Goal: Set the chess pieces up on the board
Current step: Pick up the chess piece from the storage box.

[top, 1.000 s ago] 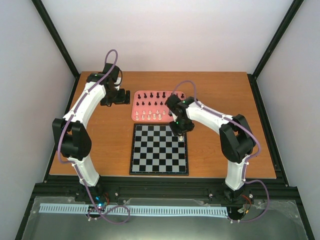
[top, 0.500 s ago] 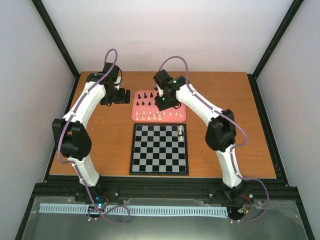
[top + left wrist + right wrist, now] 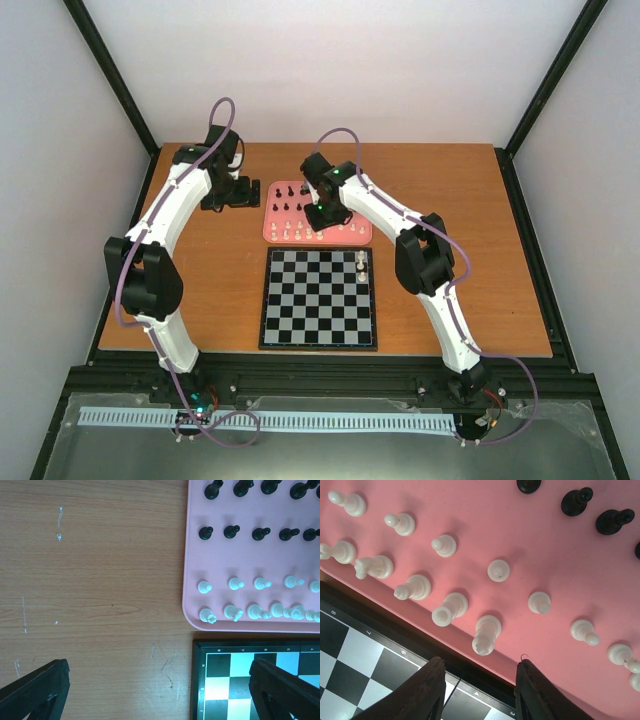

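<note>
**Two white pieces on the board, the rest on the tray**

In the top view two white pieces stand on the board (image 3: 320, 322), near its upper right corner. The board lies at the middle of the table (image 3: 450, 200), and every other piece sits on the tray (image 3: 271, 233) just above it in the frame.

The left wrist view shows, at the upper right, at least four tall black pieces (image 3: 242, 486) along the top edge. Below them come five black pawns (image 3: 260, 533), then five white pawns (image 3: 261, 583). All these rows run off the right edge.

The right wrist view shows five larger white pieces (image 3: 413, 587) in the row nearest the board. At least seven pawns stand behind them.

The tray's lower edge runs just beside the board's upper edge. Wide wood lies to the left and right of both.

The tray is smooth pink with rounded corners. The table is grained wood with faint scratches. The board is flat, with black and pale squares and a thin dark numbered border.

The left gripper (image 3: 159, 672) has its black fingers spread wide, with nothing between them, over the spot where the tray corner meets the board corner. The right gripper (image 3: 480, 664) has its fingers partly apart and empty, above the tray's lower edge.
</note>
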Tool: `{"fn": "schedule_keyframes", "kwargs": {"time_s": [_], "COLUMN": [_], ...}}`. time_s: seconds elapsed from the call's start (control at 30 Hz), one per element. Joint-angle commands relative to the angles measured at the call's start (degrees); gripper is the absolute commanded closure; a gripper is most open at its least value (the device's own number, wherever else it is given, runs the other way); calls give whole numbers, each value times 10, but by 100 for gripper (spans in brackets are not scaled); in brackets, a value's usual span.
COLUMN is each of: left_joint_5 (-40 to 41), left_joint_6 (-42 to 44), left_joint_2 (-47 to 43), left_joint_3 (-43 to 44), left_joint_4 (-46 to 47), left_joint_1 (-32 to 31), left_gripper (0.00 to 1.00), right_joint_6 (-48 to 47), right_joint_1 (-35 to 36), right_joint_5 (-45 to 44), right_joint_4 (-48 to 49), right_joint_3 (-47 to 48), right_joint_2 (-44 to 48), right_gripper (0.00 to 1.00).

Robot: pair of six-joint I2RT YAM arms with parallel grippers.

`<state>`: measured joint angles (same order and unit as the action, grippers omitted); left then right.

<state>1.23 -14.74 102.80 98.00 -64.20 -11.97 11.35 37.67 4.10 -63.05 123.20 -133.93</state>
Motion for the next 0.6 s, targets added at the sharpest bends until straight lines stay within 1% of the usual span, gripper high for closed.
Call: {"fn": "schedule_keyframes", "kwargs": {"time_s": [0.0,0.13,0.2,0.33,0.43,0.53,0.57], "left_joint_5": [-3,-2,0,0,-1,-2,-2], "left_joint_6": [-3,-3,-3,-3,-2,-2,-3], "left_joint_2": [-3,-2,-2,-1,1,0,2], "left_joint_3": [14,14,15,15,16,17,17], "left_joint_4": [0,0,0,0,0,-1,-1], "left_joint_1": [0,0,0,0,0,0,0], "left_gripper": [0,0,0,0,0,0,0], "right_joint_6": [-8,-10,-11,-12,-13,-13,-13], "right_joint_1": [5,5,5,3,0,-1,-1], "right_joint_5": [5,9,9,11,14,15,15], "right_joint_4": [9,8,8,11,10,11,11], "right_joint_3": [15,15,15,15,41,46,46], "right_joint_2": [-10,-21,-24,-31,-40,-47,-49], "right_gripper": [55,55,58,59,60,60,62]}}
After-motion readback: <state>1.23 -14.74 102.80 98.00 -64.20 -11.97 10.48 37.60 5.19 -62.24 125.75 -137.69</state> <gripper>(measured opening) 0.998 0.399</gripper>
